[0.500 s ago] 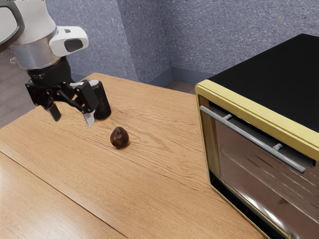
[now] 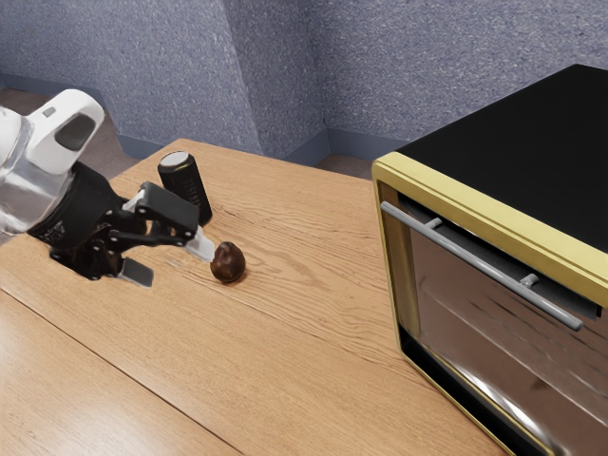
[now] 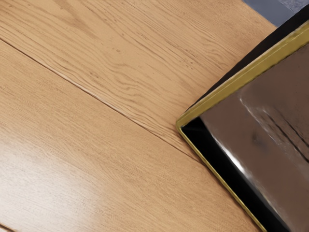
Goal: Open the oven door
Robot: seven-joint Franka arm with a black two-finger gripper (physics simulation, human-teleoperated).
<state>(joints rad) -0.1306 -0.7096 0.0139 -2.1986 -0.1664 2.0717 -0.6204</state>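
Hovering well apart from the closed oven door [image 2: 494,328] — the end effector [image 2: 169,259] has its fingers [image 2: 200,245] spread.

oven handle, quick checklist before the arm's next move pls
1. Fingers open, nothing between them: ok
2. Handle unobstructed in the exterior view: ok
3. Fingers at the handle: not ok, well away toward the exterior view's left
4. Fingers clear of the dark fruit: cannot tell, they look very near
5. Black can upright: ok
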